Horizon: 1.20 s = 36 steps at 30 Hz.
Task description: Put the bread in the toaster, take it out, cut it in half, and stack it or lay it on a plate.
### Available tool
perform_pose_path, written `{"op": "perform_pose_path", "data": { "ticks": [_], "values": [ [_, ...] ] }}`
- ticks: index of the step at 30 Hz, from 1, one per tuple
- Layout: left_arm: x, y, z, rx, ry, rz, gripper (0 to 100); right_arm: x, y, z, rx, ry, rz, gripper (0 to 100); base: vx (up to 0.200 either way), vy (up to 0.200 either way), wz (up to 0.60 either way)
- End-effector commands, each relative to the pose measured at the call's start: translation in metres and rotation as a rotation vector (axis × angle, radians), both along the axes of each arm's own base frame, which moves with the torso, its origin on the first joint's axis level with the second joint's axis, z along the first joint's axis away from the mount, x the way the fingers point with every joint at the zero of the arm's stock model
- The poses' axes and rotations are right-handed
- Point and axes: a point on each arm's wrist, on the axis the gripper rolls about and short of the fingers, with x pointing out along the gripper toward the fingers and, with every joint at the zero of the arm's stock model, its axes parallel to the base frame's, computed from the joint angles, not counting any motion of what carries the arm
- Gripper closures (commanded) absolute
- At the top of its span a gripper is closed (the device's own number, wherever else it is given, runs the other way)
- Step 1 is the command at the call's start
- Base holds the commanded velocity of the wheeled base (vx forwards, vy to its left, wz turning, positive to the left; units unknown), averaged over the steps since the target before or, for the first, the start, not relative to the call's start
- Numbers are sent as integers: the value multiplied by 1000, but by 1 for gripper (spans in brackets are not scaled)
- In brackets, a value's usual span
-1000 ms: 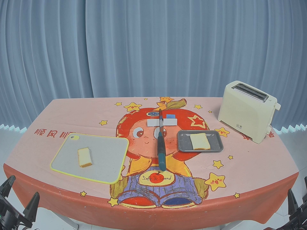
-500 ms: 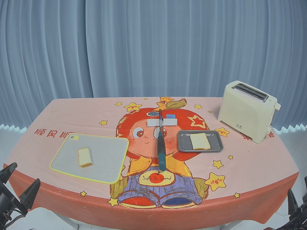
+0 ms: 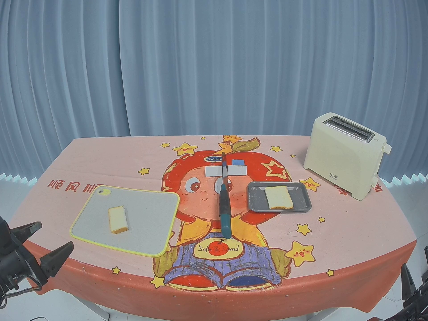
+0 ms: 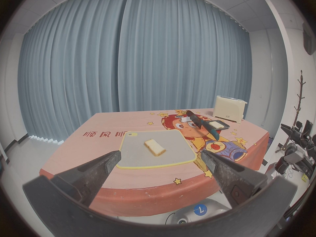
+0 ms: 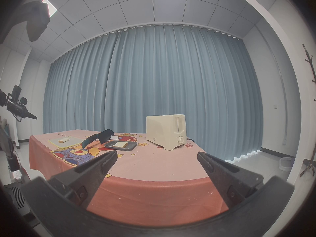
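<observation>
Basically, head view: one bread half (image 3: 118, 219) lies flat on the cutting board (image 3: 149, 235), and the other bread piece (image 3: 278, 197) is on the grey tray (image 3: 257, 203) that serves as the plate. So the cut looks done and the bread half reads as the last thing to move. Knife (image 3: 225, 203) lies between board and tray, blade end on a small white block (image 3: 213, 170), teal handle toward the robot, probably to keep it graspable. Toaster (image 3: 343, 154) far right, slots up, nothing sticking out. Left gripper (image 3: 50, 237) sits off the near left table edge, jaws apart, nothing held. Left wrist view: left gripper (image 4: 161, 154) gapes wide and is aimed over the edge at the bread half (image 4: 154, 147); my guess, staged for a pick. Bread is pale crumb with tan crust, likely soft, so squeeze lightly. Board is thin, matte grey, with a yellow rim and rounded corners. Right wrist view: right gripper (image 5: 157, 157) is low off the table's right side, jaws apart, empty, well apart from the toaster (image 5: 166, 130), a cream plastic box with rounded edges and a knob on its end. Tray is shallow dark metal with a raised lip. Tablecloth (image 5: 154, 168) is a smooth print.
</observation>
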Motion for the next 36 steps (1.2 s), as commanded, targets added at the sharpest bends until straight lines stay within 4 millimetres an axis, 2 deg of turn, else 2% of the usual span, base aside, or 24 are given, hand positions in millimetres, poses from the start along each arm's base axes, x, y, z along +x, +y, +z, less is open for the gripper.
{"op": "perform_pose_path", "data": {
  "ticks": [1, 14, 22, 30, 36],
  "values": [
    [22, 0, 2, 0, 79, 4, 0, 0, 0, -5, 0, 1, 1, 0, 0, 0, 0],
    [78, 2, 6, 33, 212, 79, 0, 0, 0, -5, 0, 1, 1, 0, 0, 0, 0],
    [107, 4, -4, 81, 302, 164, 0, 0, 0, -5, 0, 1, 1, 0, 0, 0, 0],
    [128, -2, -10, 92, 354, 137, 0, 0, 0, -5, 0, 1, 1, 0, 0, 0, 0],
    [147, -6, -23, 112, 418, 131, 0, 0, 0, -5, 0, 1, 1, 0, 0, 0, 0]
  ]
}}
